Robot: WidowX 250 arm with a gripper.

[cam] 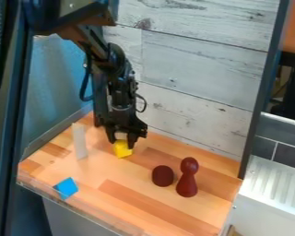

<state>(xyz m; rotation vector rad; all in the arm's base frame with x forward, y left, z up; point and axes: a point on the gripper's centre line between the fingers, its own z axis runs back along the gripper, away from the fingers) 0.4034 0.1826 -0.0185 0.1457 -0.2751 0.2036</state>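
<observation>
The black gripper (pixel 121 141) hangs down over the back left part of the wooden work surface. Directly at its lower end is a yellow block (pixel 122 149), its upper part close between the gripper's two sides; whether it is held cannot be told. Left of the gripper, a white upright bar-like piece (pixel 79 141) stands on the wood. A blue block (pixel 67 187) lies near the front left edge. Right of centre sit a dark red rounded piece (pixel 163 176) and, just beside it, a taller red piece (pixel 187 178) with a round head and wide base.
The wooden surface (pixel 129 208) has a raised clear edge along its front left. White wooden boards (pixel 199 69) rise behind it, and a bluish panel (pixel 51 92) stands at the left. Beyond the dark upright post on the right is a white ribbed surface (pixel 276 191).
</observation>
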